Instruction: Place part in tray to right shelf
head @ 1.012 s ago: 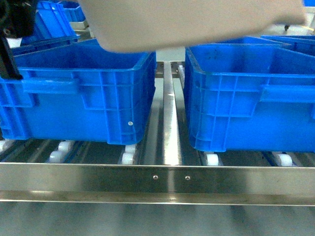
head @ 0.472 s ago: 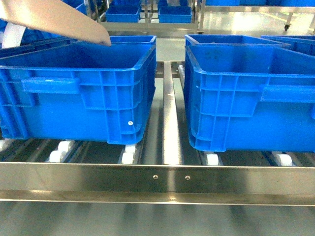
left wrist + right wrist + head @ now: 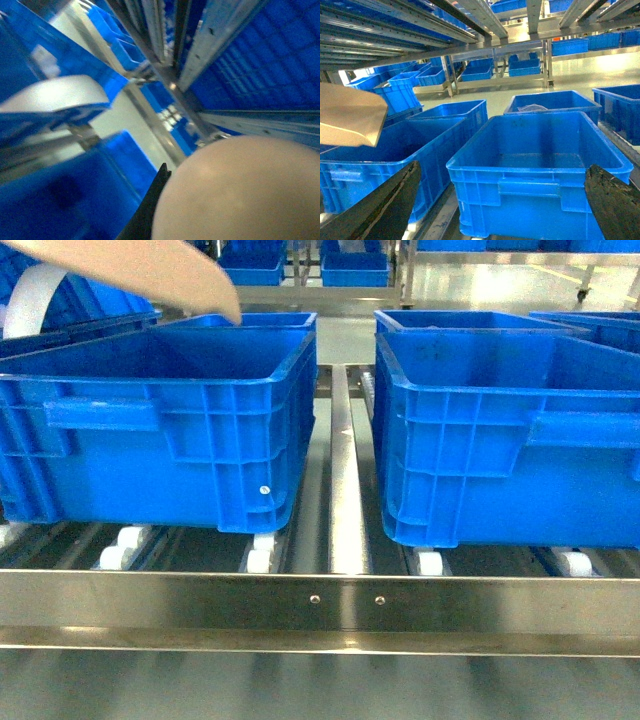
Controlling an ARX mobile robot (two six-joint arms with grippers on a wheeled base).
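Two blue crates [image 3: 160,430] on shelf [image 3: 320,605], beige tray [image 3: 150,270] above left crate

Two crates are sitting side by side on the right shelf [image 3: 320,602], the left crate [image 3: 160,430] at 9 o'clock and the right crate [image 3: 510,440] at 3 o'clock, the divider [image 3: 345,490] running between them. The tray [image 3: 150,275] is hanging over the left crate's far edge at 11 o'clock.

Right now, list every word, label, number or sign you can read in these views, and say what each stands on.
None can be read.
Left crate and right crate: plain moulded ribs, no print visible.
Shelf front rail: bare steel with two screws, no marking.
Tray: plain beige surface, no lettering.
Left wrist view: too blurred to show any text.
Far crates in the right wrist view: too small to tell.
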